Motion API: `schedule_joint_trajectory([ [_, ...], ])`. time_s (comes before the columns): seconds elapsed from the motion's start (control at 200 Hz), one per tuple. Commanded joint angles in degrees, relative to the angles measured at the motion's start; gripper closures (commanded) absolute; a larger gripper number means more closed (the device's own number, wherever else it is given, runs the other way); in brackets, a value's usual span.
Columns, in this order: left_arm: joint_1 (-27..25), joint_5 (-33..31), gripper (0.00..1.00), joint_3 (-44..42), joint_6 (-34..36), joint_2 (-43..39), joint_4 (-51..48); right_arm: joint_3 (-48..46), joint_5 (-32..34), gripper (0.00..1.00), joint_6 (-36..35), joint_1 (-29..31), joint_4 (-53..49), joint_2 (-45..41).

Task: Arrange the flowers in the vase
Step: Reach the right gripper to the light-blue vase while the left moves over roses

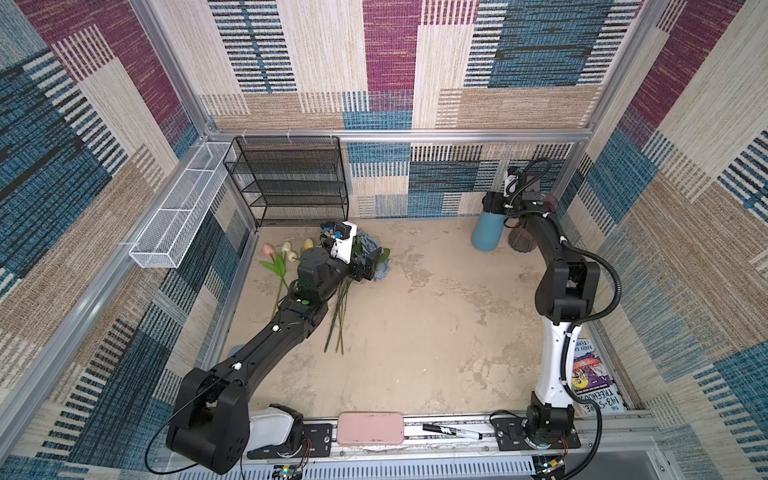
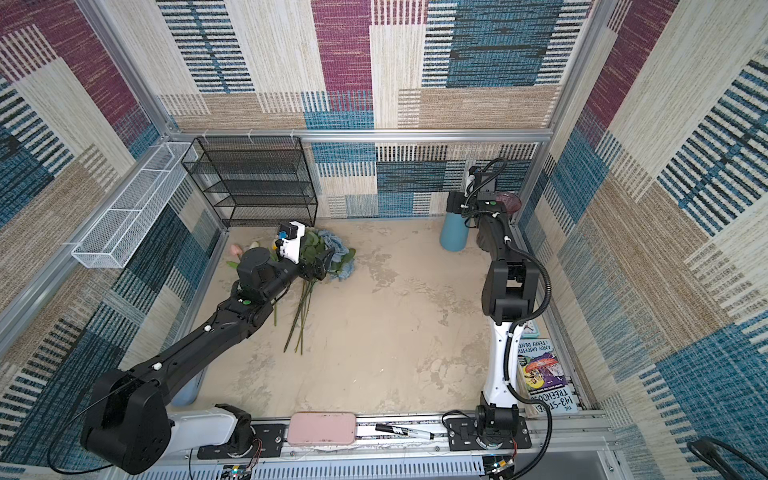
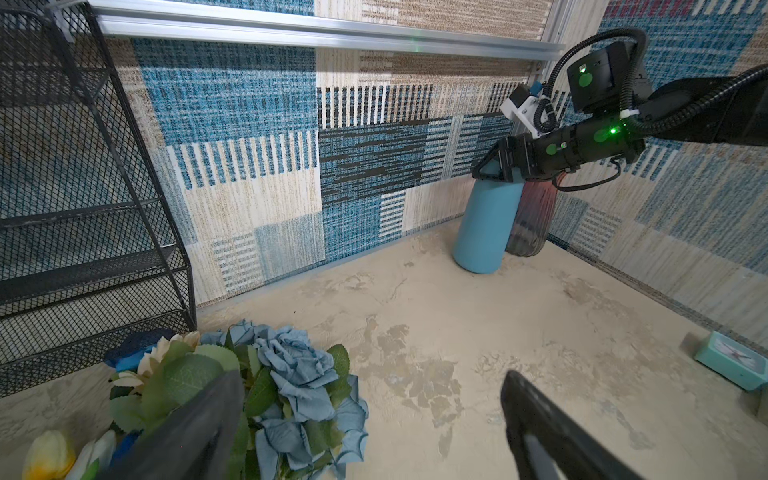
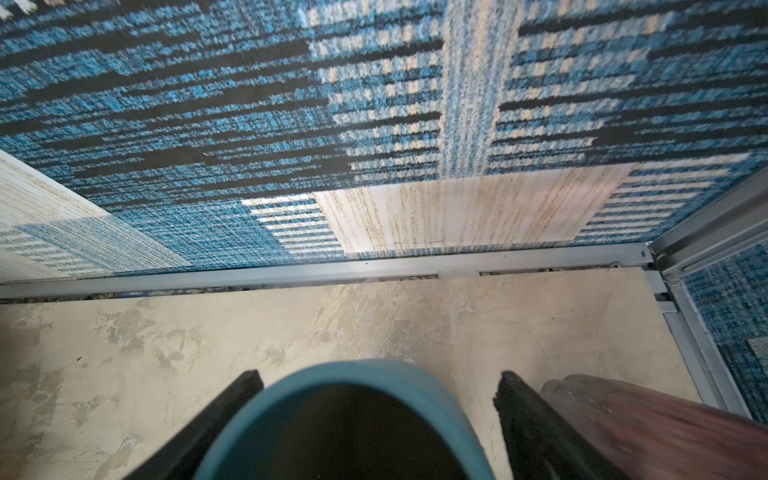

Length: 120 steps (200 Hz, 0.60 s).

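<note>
In both top views, the bunch of pretend flowers with long green stems lies flat on the sandy worktop. It is near the back left corner, just beside the black wire shelf. The left gripper hangs over the flower heads, spread wide and holding nothing. I think it is getting ready to pick one. The tall light-blue vase stands well apart, by the back right corner, close to a dark red ribbed glass vase. The right gripper sits at the blue vase's top.

The left wrist view shows dusty-blue roses with crinkly petals, big green leaves, a cream flower and a yellow tulip.

In the right wrist view, black fingers stand on each side of the blue vase's round mouth. One has a small gap, so they are not squeezing. I think they will hold it steady or bring it closer.
</note>
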Motion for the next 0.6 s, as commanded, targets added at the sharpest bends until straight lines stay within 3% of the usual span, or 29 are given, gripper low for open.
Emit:
schedule_joint_trajectory([
  [0.0, 0.03, 0.39, 0.01, 0.54, -0.65, -0.2, 2.09, -1.46, 0.72, 0.21, -0.16, 0.0, 2.36, -0.91],
  [0.17, 0.05, -1.06, 0.01, -0.41, -0.49, -1.5, 1.61, -6.29, 1.13, 0.38, 0.0, 0.03, 5.71, -4.33],
  [0.596, 0.04, -5.27, 0.0, -3.26, -2.41, -3.11, 0.8, -21.36, -3.83, 0.64, 2.34, 0.62, 14.46, -16.18],
])
